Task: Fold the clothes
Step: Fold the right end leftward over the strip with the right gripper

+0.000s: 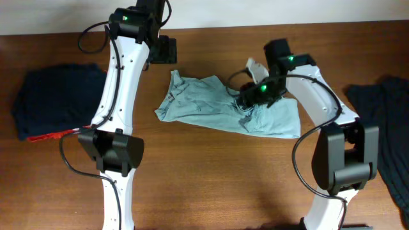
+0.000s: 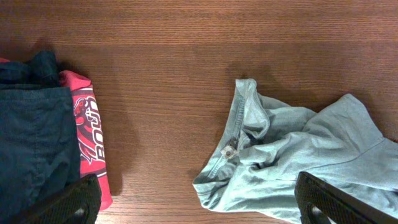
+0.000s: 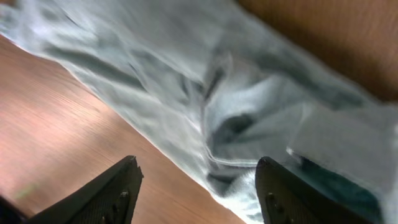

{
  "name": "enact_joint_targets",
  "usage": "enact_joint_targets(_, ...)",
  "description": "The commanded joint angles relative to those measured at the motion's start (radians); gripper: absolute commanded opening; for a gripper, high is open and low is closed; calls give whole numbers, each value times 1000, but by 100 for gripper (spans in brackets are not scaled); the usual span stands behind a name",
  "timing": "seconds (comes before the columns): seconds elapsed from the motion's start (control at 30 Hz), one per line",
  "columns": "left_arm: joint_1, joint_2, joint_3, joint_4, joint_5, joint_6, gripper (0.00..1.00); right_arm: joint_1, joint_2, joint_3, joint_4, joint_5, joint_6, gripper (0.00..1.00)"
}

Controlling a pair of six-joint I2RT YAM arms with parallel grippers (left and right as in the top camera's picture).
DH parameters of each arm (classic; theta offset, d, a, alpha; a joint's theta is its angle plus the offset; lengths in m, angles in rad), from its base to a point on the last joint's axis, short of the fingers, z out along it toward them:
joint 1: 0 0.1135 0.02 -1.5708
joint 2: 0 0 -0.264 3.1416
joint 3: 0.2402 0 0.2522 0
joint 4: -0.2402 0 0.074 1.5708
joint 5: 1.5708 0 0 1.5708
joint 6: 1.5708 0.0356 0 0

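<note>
Grey-blue T-shirt [image 1: 204, 108] is lying crumpled. The right gripper [image 1: 248, 97] is hovering over it, parted; the left gripper [image 1: 165, 50], beside its collar, is gaping.

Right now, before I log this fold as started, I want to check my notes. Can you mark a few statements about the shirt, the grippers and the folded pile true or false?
1. The T-shirt lies crumpled on the table, not yet folded. True.
2. The left gripper is shut on the shirt's collar. False: it is open and holds nothing.
3. The right gripper hangs over the shirt with its fingers apart. True.
4. The navy and red pile rests on top of the shirt. False: it lies apart from the shirt, on the far side of the left arm.
</note>
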Motion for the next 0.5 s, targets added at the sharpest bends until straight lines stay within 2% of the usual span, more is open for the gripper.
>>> enact_joint_targets(0.0, 2, -2, -8, 2, -14, -9, 99, 3, 0, 56, -7, -47, 90, 59)
enact_joint_targets(0.23, 3, -2, -8, 2, -14, -9, 99, -16, 0, 61, -89, 120, 173, 54)
enact_joint_targets(0.47, 2, -2, -8, 2, -14, -9, 99, -16, -1, 63, -106, 244, 231, 54)
